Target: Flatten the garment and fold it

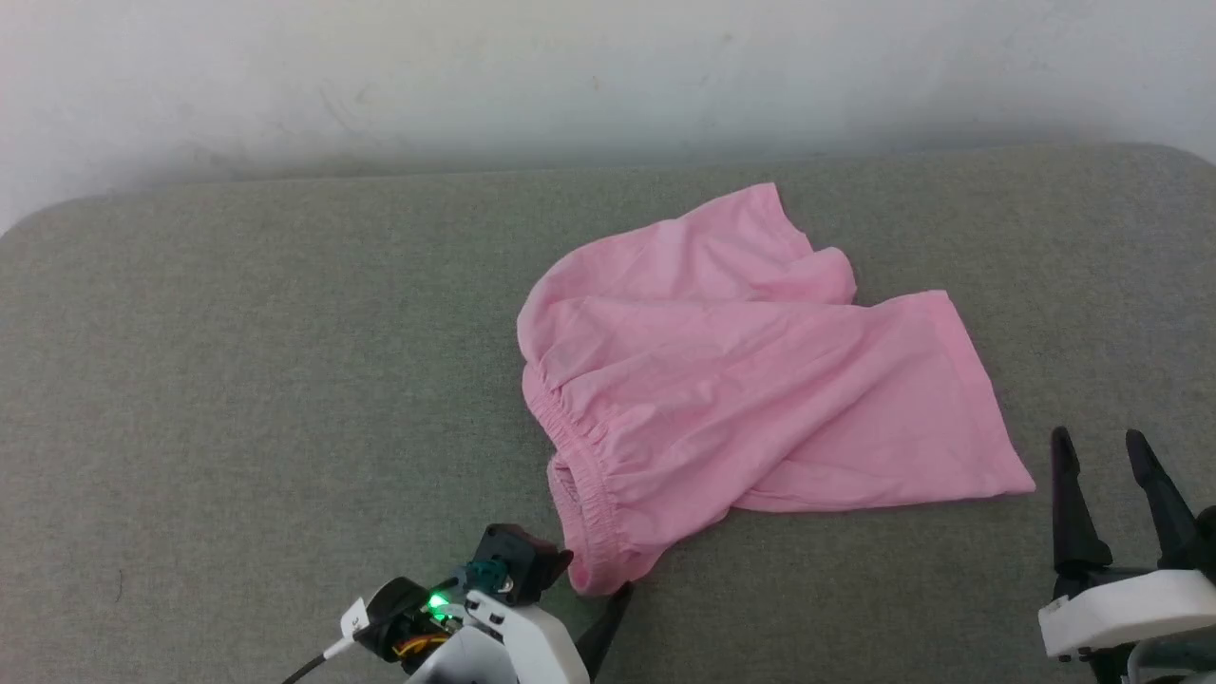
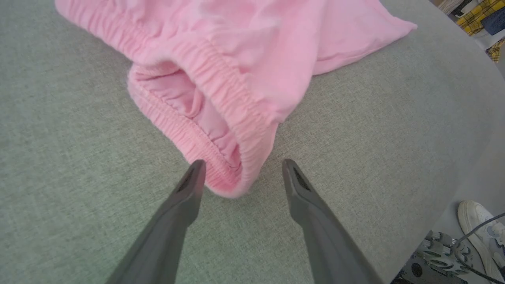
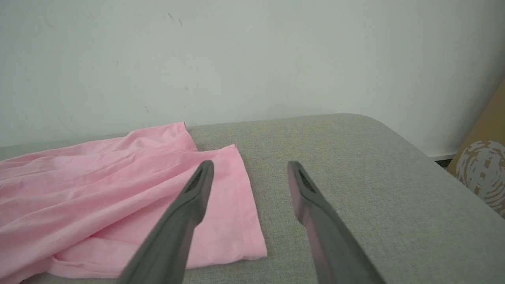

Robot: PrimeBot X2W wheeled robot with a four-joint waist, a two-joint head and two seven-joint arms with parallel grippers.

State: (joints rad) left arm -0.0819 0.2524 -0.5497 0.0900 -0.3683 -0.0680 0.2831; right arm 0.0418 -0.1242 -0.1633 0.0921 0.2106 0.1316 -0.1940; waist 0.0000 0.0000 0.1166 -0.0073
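Where the grey padded surface (image 1: pixel 237 380) runs toward its near edge, the left gripper (image 2: pixel 241 167) sits left of centre. The head view gives one of its dark fingers (image 1: pixel 613 613) beside the nearest corner of the garment (image 1: pixel 741 380). The left wrist view adds more: both fingers are spread wide and grip nothing, and the gathered elastic waistband (image 2: pixel 221 90) bulges into the gap between them. The left finger's tip lies against the waistband's edge, while the right finger stands apart from the cloth over bare grey fabric. That view also looks into the open waist, showing the pink inside. It catches a white shoe (image 2: pixel 477 221) on the floor past the surface's edge.

The garment, a pair of light-pink shorts, lies in the middle of the surface. Its waistband is to the left and near, and its two legs reach right and far. The farther leg is bunched and creased. The nearer leg lies flatter, with its hem toward the right.

Right of that hem, near it but apart, the right gripper (image 1: pixel 1097 437) stands with its claw open, holding nothing. The right wrist view puts the hemmed leg edge under the left finger and bare surface under the right one. It adds a pale wall (image 3: pixel 236 59) behind and a piece of brown cardboard (image 3: pixel 481 165) at the far right.
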